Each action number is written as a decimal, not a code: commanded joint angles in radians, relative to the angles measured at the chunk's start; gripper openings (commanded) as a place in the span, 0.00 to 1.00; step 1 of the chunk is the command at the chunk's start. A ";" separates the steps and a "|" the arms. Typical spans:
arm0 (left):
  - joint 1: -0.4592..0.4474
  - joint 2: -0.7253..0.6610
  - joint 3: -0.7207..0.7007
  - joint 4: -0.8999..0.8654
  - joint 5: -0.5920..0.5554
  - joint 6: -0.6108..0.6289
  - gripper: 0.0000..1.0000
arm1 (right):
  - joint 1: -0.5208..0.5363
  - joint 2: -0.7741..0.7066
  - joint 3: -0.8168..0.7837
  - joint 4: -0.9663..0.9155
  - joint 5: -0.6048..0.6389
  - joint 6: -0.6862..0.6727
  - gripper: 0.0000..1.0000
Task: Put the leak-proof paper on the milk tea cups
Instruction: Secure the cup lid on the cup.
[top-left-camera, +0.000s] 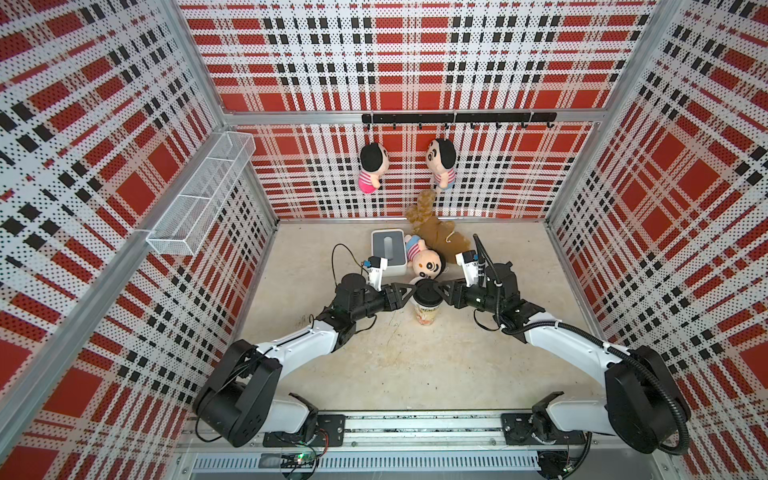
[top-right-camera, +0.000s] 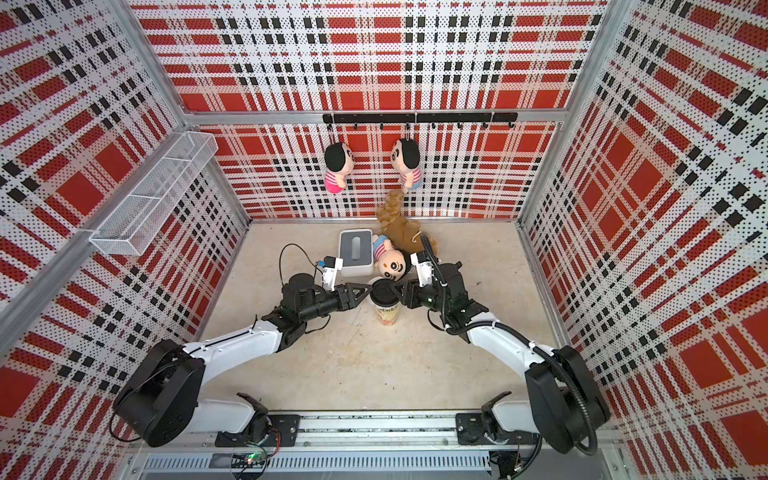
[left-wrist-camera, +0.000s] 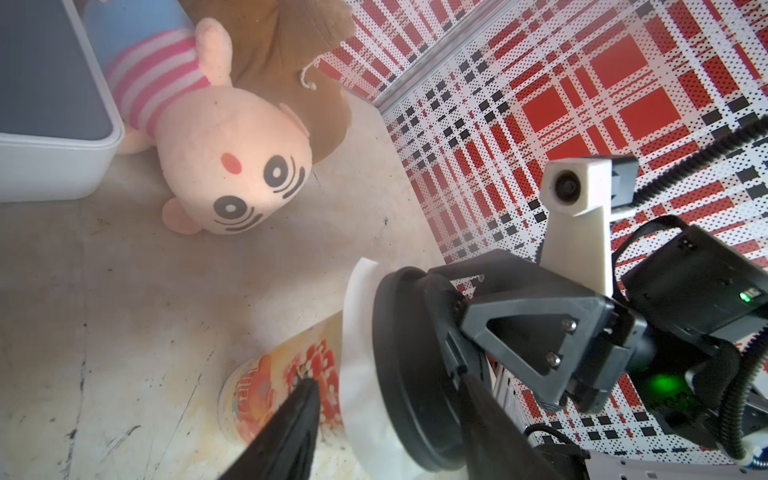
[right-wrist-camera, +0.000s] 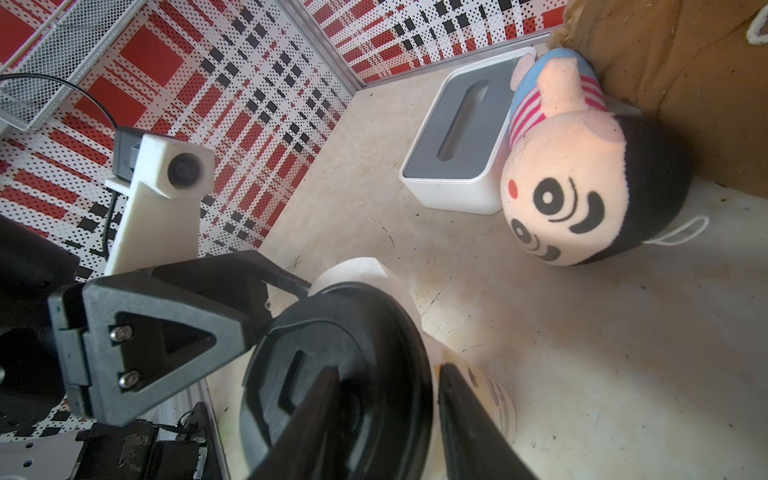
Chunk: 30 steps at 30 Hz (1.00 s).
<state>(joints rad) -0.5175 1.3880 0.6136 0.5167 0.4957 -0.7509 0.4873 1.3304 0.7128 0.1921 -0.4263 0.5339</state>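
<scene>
While parted left pincer (left-wrist-camera: 384, 390), right pincer (right-wrist-camera: 386, 370) straddle lid (top-left-camera: 428, 293) rim | grip unclear | paper (left-wrist-camera: 357, 299) overhangs

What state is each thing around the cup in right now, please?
milk tea cup: upright, capped.
leak-proof paper: under the lid, edge sticking out.
black lid: on top of the cup.
left gripper: fingers straddle the lid's rim, grip unclear.
right gripper: fingers straddle the lid's rim, grip unclear.
plush doll behind the cup: lying face up.
</scene>
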 joint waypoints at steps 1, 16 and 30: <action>-0.004 0.020 -0.003 0.031 0.018 0.001 0.57 | 0.004 0.064 -0.083 -0.277 0.014 -0.038 0.42; -0.008 0.059 -0.031 0.106 0.047 -0.050 0.54 | 0.004 0.078 -0.074 -0.288 0.003 -0.049 0.42; 0.013 0.129 -0.076 -0.098 -0.032 -0.003 0.44 | 0.004 0.081 -0.093 -0.271 -0.003 -0.043 0.41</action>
<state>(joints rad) -0.5110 1.4528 0.5953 0.5838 0.4999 -0.7948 0.4820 1.3415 0.7082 0.2058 -0.4343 0.5339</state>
